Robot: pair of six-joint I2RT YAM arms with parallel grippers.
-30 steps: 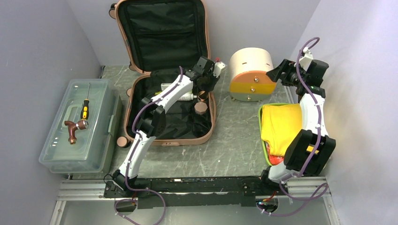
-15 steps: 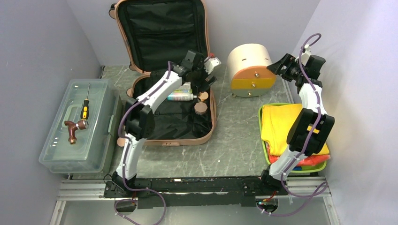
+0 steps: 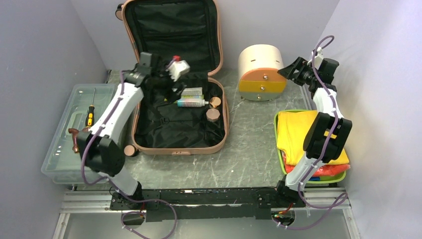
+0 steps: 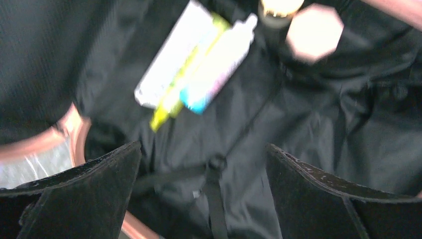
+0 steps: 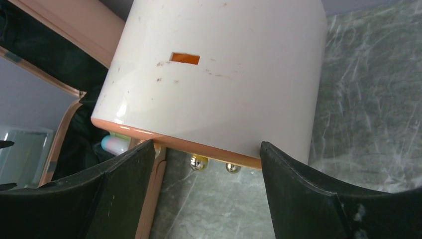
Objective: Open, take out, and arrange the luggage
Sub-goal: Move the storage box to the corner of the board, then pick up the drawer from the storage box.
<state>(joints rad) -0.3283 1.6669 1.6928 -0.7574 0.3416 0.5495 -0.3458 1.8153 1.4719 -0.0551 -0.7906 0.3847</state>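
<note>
The salmon-pink luggage (image 3: 175, 148) lies open, its lid leaning on the back wall and its black-lined base on the table. Inside lie a white-and-green box (image 3: 191, 92), a pastel tube (image 3: 191, 103) and two brown discs (image 3: 213, 114). My left gripper (image 3: 171, 85) hovers open and empty over the base's back left. In the left wrist view its gripper (image 4: 204, 164) hangs above the lining strap (image 4: 215, 196), with the box (image 4: 171, 59) and tube (image 4: 219, 64) beyond. My right gripper (image 3: 292, 72) stands open beside the round cabinet, away from the luggage (image 5: 63, 134).
A white round drawer cabinet (image 3: 261, 71) with an orange front stands right of the luggage; its knobs (image 5: 199, 162) show between my right gripper's (image 5: 206, 169) fingers. A clear bin (image 3: 63, 164) carrying a screwdriver (image 3: 90, 115) sits left. A lime-green tray (image 3: 279, 164) with a yellow cloth (image 3: 298, 132) sits right. A brown disc (image 3: 129, 150) lies by the luggage.
My left gripper opened and swung from the luggage's right rim to its back left. The right gripper shifted slightly back. The round cabinet now sits a little further back and left.
</note>
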